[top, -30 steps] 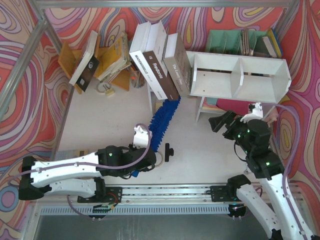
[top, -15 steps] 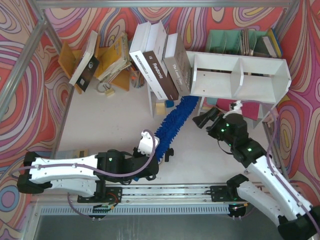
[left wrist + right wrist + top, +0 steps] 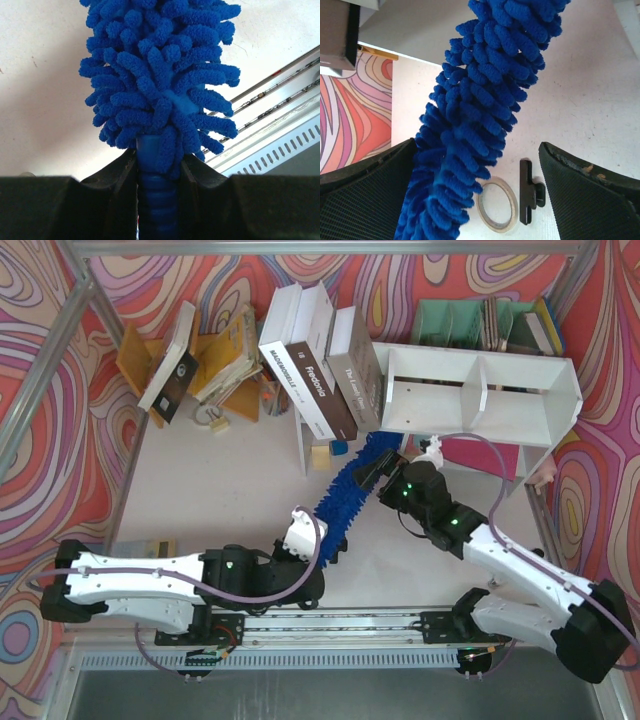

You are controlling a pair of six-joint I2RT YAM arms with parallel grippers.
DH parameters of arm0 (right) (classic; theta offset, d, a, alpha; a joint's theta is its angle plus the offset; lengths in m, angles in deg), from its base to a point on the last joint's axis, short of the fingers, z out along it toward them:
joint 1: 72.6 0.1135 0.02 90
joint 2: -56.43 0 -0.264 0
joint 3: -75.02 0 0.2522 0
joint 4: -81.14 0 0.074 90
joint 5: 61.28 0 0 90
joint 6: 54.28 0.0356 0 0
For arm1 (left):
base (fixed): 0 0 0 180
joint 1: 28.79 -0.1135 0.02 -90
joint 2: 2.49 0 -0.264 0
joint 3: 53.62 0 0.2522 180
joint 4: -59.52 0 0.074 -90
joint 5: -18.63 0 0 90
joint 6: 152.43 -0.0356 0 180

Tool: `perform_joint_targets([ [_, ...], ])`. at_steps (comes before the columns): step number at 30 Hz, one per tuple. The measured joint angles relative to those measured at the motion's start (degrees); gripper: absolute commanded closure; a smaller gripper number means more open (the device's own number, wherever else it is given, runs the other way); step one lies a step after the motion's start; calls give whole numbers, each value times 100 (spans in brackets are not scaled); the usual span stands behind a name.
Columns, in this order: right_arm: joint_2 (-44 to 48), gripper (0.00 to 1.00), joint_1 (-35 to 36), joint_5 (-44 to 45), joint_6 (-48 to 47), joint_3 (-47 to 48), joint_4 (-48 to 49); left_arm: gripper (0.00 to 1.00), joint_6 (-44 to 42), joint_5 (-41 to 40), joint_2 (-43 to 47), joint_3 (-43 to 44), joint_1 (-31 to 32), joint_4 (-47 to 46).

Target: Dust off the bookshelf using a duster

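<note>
Clamping the slim handle of the duster [image 3: 160, 90] just under the fluff, your left gripper [image 3: 157, 167] has its fingers [image 3: 117, 182] closed hard on the ribbed blue stem, one on each side.

Your right gripper [image 3: 480, 170] stands spread wide. Its fingers [image 3: 365, 195] sit at 8 and 4 o'clock of the wrist view and straddle the fluffy head without pinching it. The one at 8 o'clock seems to brush the fluff.

From above, the duster runs from the left gripper near 6 o'clock up toward 1 o'clock. Its tip ends just beside the lower left corner of the bookshelf [image 3: 470, 390], which stands at 2 o'clock on the table [image 3: 230, 480]. You cannot tell whether the tip touches the wood. A tape ring [image 3: 495, 205] and a black clip [image 3: 529, 197] lie on the table below the head.

By my reading you are early. The tool is in hand and aimed, but neither compartment shows the head inside it. Both boxes, the divider and the top are left to sweep.
</note>
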Motion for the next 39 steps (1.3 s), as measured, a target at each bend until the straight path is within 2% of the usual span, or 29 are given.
perform_joint_targets([
  [4, -398, 6, 83, 24, 125, 81, 181, 100, 2, -22, -61, -2, 52, -96],
  [8, -649, 14, 151, 26, 306, 157, 326, 100, 4, -46, -122, -7, 90, -195],
  [14, -1027, 32, 173, 11, 640, 269, 564, 100, 9, -61, -153, -79, 103, -282],
  [18, -1222, 54, 177, -24, 850, 286, 715, 96, 28, -70, -151, -197, 116, -385],
  [20, -1285, 66, 181, -37, 935, 299, 767, 89, 28, -83, -131, -236, 120, -422],
  [22, -1318, 74, 188, -52, 1036, 308, 828, 75, 35, -90, -92, -258, 122, -437],
  [25, -1320, 79, 188, -66, 1257, 308, 942, 57, 55, -122, -4, -280, 125, -437],
  [27, -1320, 80, 208, -63, 1351, 308, 1047, 37, 35, -168, 48, -297, 142, -442],
  [30, -1325, 83, 254, -59, 1368, 306, 1051, 19, 46, -280, 234, -297, 205, -431],
  [34, -1351, 84, 339, -35, 1427, 306, 1073, 2, 129, -474, 682, -306, 205, -299],
  [39, -1375, 84, 507, 59, 1572, 306, 1113, 2, 205, -791, 1222, -315, 205, -103],
])
